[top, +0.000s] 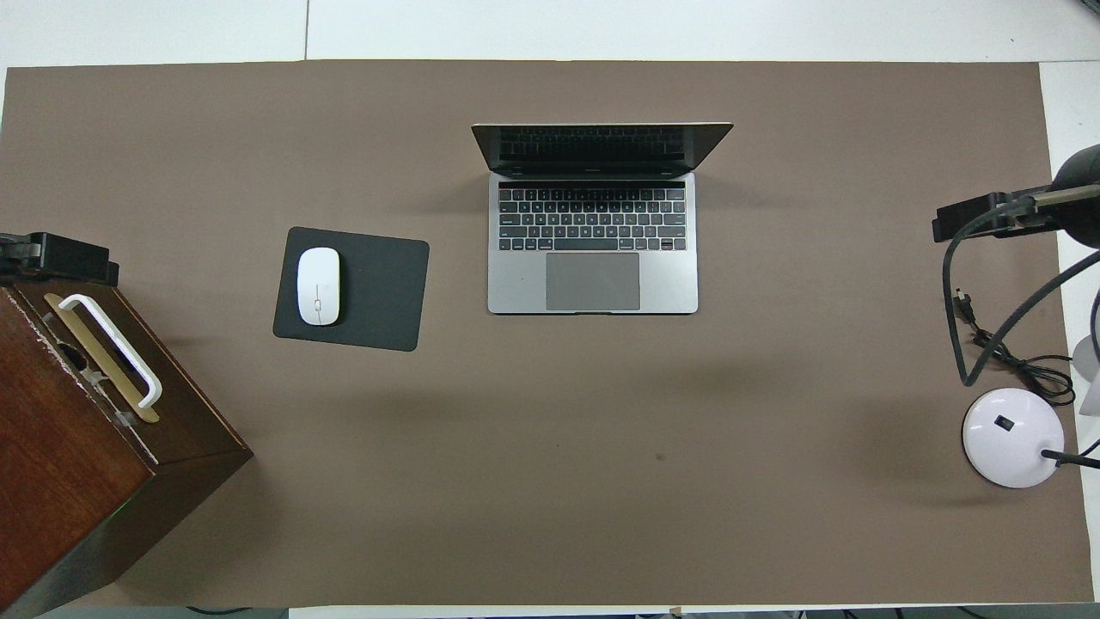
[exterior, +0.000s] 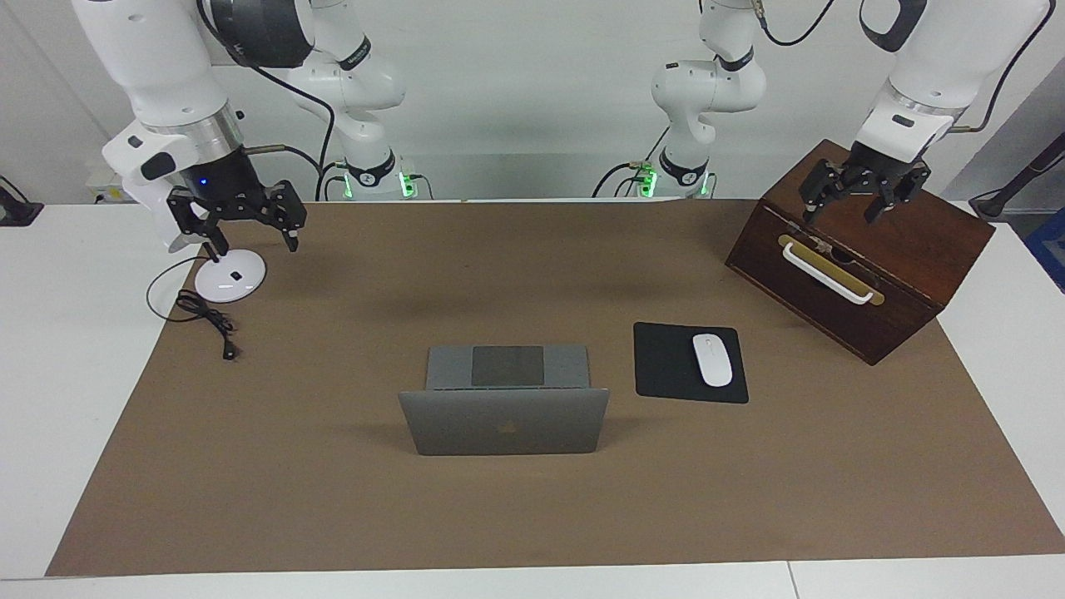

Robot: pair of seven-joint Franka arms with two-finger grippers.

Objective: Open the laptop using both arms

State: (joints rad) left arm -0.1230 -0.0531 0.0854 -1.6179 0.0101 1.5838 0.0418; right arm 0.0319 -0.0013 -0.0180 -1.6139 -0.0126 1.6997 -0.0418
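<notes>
Silver-grey laptop (exterior: pixel 504 409) well apart from both pincers

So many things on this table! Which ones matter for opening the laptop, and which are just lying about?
For the job:
- laptop, lid already up
- left hand, open, over the wooden box
- right hand, open, near the lamp base

Lying about:
- wooden box with a white handle
- mouse on a black mouse pad
- white lamp base and its cable

Left open brown mat (exterior: pixel 349 516) all around the laptop (exterior: pixel 506 399), hemmed only by mouse pad (exterior: pixel 670 362) just beside it, wooden box (exterior: pixel 865 249) toward one end, lamp base (exterior: pixel 230 275) toward the other.
</notes>
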